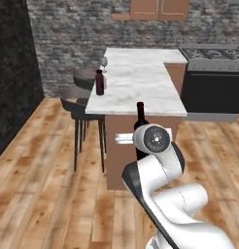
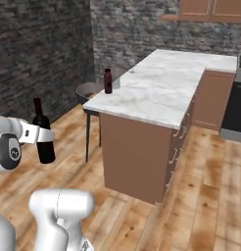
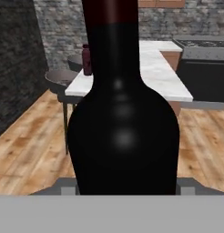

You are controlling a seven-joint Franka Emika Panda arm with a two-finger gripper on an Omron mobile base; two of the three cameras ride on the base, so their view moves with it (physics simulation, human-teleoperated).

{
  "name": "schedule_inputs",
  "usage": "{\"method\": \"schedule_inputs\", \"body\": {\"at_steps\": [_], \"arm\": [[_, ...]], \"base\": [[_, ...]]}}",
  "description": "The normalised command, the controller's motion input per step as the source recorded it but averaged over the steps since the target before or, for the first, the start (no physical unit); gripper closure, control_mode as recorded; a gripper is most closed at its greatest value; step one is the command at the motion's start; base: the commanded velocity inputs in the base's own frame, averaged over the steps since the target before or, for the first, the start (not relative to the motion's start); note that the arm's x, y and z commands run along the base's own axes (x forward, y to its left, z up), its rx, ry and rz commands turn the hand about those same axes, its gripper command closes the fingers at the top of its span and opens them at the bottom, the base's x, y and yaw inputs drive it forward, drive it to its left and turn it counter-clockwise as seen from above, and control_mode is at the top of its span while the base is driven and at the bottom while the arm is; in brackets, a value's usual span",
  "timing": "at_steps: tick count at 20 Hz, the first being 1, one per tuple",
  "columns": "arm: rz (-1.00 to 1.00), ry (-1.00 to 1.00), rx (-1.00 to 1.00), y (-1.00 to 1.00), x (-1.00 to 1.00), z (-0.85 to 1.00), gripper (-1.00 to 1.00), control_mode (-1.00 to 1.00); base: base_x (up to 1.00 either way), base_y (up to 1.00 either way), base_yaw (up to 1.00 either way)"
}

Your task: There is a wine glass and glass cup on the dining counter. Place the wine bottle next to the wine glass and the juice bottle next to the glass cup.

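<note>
While the tool (image 2: 40,134) is clamping the wine bottle (image 2: 43,133) at its wide body, upright in the air short of the tabletop (image 2: 161,93), it is looking heavy, rigid, slick glass; the juice bottle (image 2: 108,81) is standing on the slab's near-left edge.

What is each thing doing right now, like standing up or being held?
wine bottle: upright, held off the floor by the gripper, not yet over the counter.
juice bottle: standing upright on the dining counter, cap on.
wine glass: upright on the counter, behind the juice bottle.
gripper: shut on the wine bottle's body.
</note>
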Motion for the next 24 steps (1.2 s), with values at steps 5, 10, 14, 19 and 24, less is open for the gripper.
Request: {"method": "schedule_inputs", "body": {"at_steps": [5,10,14,19,24], "arm": [[0.0,0.0,0.0,0.0,0.0,0.0,1.0,1.0],[0.0,0.0,0.0,0.0,0.0,0.0,1.0,1.0],[0.0,0.0,0.0,0.0,0.0,0.0,1.0,1.0],[0.0,0.0,0.0,0.0,0.0,0.0,1.0,1.0],[0.0,0.0,0.0,0.0,0.0,0.0,1.0,1.0]], "base": [[0.57,0.7,-0.06],[0.59,0.68,-0.07],[0.61,0.64,-0.09],[0.63,0.57,-0.16],[0.64,0.53,-0.19]]}}
